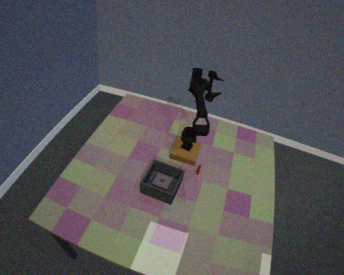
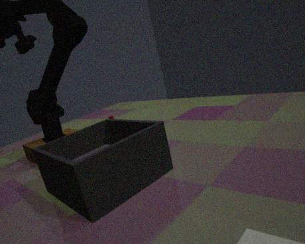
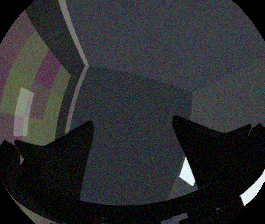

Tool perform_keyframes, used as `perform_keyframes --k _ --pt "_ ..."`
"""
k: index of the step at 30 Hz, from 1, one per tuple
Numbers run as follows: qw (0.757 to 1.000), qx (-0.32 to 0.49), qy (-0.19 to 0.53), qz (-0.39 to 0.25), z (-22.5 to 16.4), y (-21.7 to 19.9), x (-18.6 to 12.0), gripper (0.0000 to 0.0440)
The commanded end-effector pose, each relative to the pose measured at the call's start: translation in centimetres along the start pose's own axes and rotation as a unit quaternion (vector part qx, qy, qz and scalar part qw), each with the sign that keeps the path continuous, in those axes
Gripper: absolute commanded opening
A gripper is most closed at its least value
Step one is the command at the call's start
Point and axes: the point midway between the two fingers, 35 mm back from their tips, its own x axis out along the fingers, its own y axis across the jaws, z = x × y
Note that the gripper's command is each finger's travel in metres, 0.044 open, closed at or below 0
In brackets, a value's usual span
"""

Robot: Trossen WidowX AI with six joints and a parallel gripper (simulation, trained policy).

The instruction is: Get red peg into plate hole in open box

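1. From the top, seeing the red peg (image 1: 198, 170) (image 2: 111, 117) resting on the surface (image 1: 250, 164) (image 2: 222, 166) (image 3: 43, 100), outside the open box (image 1: 157, 194) (image 2: 122, 176) and near the orange block (image 1: 181, 157) (image 2: 31, 144) under the arm (image 1: 202, 106) (image 2: 56, 66). Not being able to tell lying down from standing up. Finding the hand (image 1: 222, 87) (image 2: 11, 48) (image 3: 133, 122) spread wide, holding nothing, pointing well away from the peg. Spotting the plate (image 1: 167, 184) with its little hole inside the box. Guessing at a light, stiff peg, maybe a bit slippery, not breaking easily. Needing a gentle pinch across its thin sides, near one end, leaving the other end free for the hole. Noticing pink and green squares on the surface, dark floor (image 1: 306, 205) around, and a pale strip along the wall (image 1: 250, 56) (image 2: 122, 66) (image 3: 133, 100).
2. From outside, seeing just a red bit peeking over the far box corner, with the box hiding the rest. Finding the hand up high, far from touching anything.
3. From the wrist, seeing two dark fingers standing far apart, gripping nothing. Looking mostly at dim walls, with a slice of surface at one side. Not finding the peg here.
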Motion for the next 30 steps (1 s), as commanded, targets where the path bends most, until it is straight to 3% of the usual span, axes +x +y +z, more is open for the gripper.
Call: perform_keyframes --k 1,3,15,30 --pt "1.000 -0.003 -0.010 -0.001 0.4 0.1 -0.2 0.0417" --pt "0.999 -0.011 -0.037 -0.005 1.5 0.3 -0.7 0.0439" --pt "0.971 -0.004 -0.239 -0.015 9.4 3.2 -7.4 0.0440" --pt "0.883 -0.006 -0.469 0.023 13.6 8.8 -19.0 0.0440"
